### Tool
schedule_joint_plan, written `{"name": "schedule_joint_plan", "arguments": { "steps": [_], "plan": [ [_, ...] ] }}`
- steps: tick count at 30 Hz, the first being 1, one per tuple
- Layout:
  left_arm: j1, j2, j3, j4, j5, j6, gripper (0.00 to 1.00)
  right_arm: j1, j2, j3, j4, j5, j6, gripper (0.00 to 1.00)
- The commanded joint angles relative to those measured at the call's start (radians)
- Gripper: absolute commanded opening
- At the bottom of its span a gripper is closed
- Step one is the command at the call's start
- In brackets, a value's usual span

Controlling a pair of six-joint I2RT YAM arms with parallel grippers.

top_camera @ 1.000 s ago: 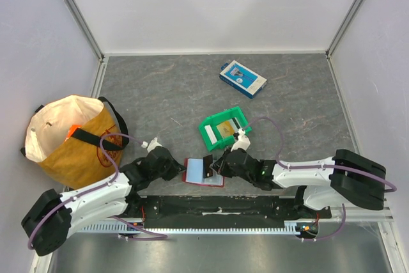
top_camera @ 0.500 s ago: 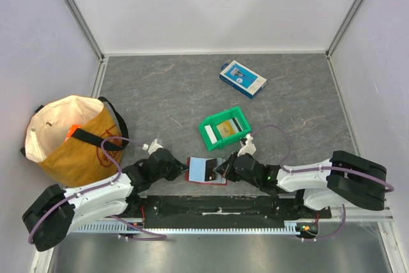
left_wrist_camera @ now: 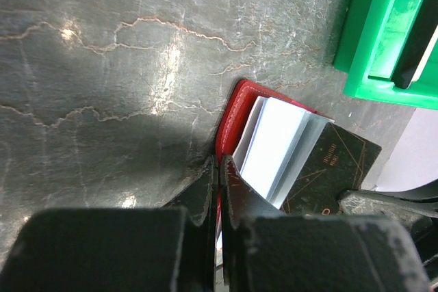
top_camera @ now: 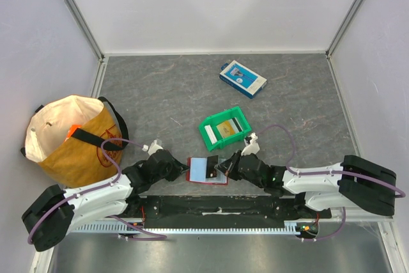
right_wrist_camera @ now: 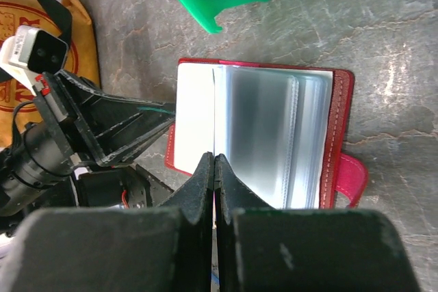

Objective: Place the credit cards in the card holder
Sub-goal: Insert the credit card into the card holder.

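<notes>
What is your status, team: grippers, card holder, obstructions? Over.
Both shut: left gripper on card holder edge, right gripper on black card. Holder open, card over it. Nothing in the way.

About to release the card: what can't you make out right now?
- Whether the black card is in a holder slot: left wrist, sleeves cover its leading edge; right wrist, the right gripper blocks it.
- Bin contents: top view, too small; left wrist, cut off by the frame edge.
</notes>
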Motion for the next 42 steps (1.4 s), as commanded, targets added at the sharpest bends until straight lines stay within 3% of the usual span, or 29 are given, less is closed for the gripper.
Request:
{"name": "schedule_joint_plan", "arguments": {
  "steps": [1, 10, 22, 37, 42],
  "plan": [
    [-0.007, 0.003, -0.025, -0.073, -0.039, -0.021, 0.02, 0.001, 0.036, 0.019, 0.005, 0.020, -0.004, 0.00],
    [-0.007, 0.011, -0.026, -0.064, -0.036, -0.021, 0.02, 0.001, 0.102, 0.019, 0.093, -0.012, -0.013, 0.00],
    [-0.007, 0.003, -0.031, -0.067, -0.042, -0.024, 0.02, 0.001, 0.004, 0.010, 0.022, 0.043, -0.017, 0.00],
    [-0.007, 0.002, -0.031, -0.064, -0.041, -0.027, 0.02, 0.001, 0.145, 0.027, 0.136, -0.029, -0.010, 0.00],
    [-0.007, -0.001, -0.032, -0.067, -0.041, -0.028, 0.02, 0.001, 0.084, 0.020, 0.089, 0.007, -0.017, 0.00]
  ]
}}
